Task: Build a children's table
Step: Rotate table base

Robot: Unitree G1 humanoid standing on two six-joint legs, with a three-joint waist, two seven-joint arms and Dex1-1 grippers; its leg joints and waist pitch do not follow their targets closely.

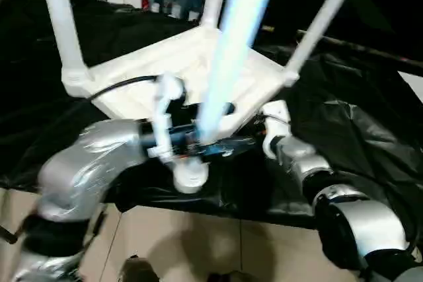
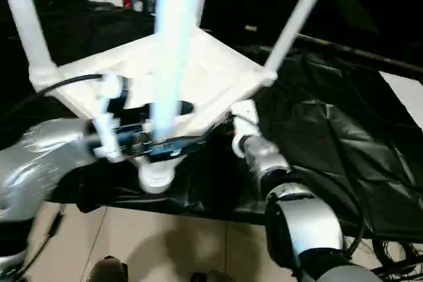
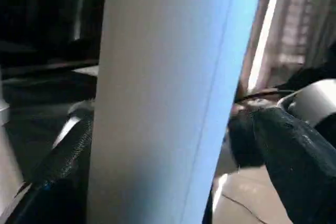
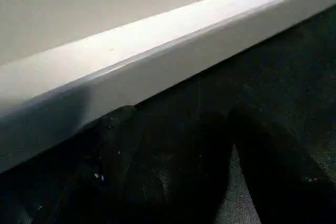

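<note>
- Left eye view: the white children's table (image 1: 192,64) is seen upside down on a black sheet (image 1: 344,130), legs rising from its corner sockets.
- Left wrist view: the left gripper (image 3: 157,182) is spread around the nearest leg (image 3: 168,93).
- Right wrist view: the right gripper (image 4: 178,182) is parted beneath the tabletop's rim; no writing is legible.

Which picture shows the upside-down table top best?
The left eye view: the table top lies upside down on black cloth with legs standing up. The right eye view matches. The right wrist view shows its edge, the left wrist view one leg.
</note>
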